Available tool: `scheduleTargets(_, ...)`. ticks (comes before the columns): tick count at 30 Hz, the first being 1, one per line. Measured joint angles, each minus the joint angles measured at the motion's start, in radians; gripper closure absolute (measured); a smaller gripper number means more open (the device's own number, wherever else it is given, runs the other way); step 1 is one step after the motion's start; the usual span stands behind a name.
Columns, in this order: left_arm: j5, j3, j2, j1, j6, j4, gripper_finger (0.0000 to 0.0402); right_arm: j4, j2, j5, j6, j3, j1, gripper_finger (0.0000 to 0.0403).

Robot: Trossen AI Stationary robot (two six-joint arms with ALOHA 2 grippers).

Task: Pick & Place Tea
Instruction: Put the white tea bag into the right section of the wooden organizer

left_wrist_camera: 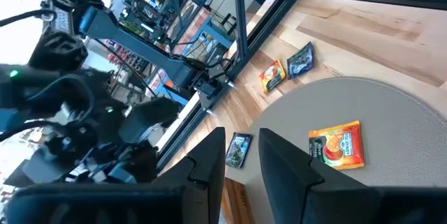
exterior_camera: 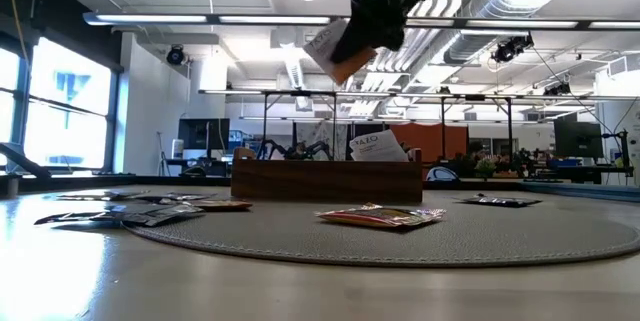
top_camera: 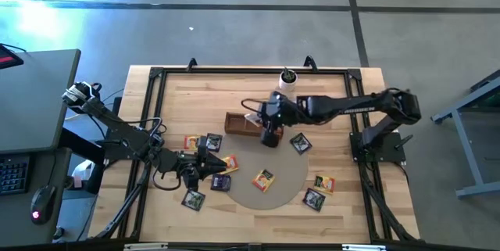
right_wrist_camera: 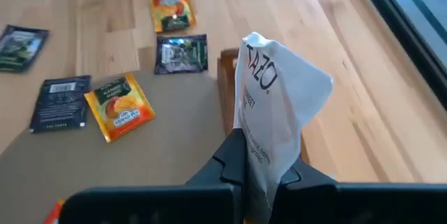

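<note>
right wrist view: my right tool point(right_wrist_camera: 255, 165) is pinching a whitish sachet point(right_wrist_camera: 276, 105) upright, hovering just above the wooden box point(top_camera: 241, 123).

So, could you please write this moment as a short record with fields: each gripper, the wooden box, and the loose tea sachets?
right gripper: shut on a whitish paper tea sachet, held above the brown wooden box
left gripper: high over the sachets on the table's left part, fingers apart, holding nothing visible
wooden box: already holds one white sachet standing upright
round grey mat: orange sachet lies flat on it
</note>
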Motion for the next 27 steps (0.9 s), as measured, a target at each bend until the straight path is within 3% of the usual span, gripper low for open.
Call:
scheduleTargets(13,0.002,0.0,0.0,0.0,-0.041,0.0,0.0316,-0.133,0.054,0.167,0.179,-0.004,0.03,0.0396)
scheduleTargets(18,0.002,0.0,0.0,0.0,-0.041,0.0,0.0316,-0.052,0.048,0.105,0.191,-0.095,0.023,0.0396)
scheduleTargets(21,0.002,0.0,0.0,0.0,-0.041,-0.002,0.0316,0.022,0.046,0.125,0.2,-0.171,0.023,0.0398)
scheduleTargets(27,0.002,0.0,0.0,0.0,-0.039,-0.002,0.0316,0.305,0.038,0.097,0.113,-0.303,0.008,0.0394)
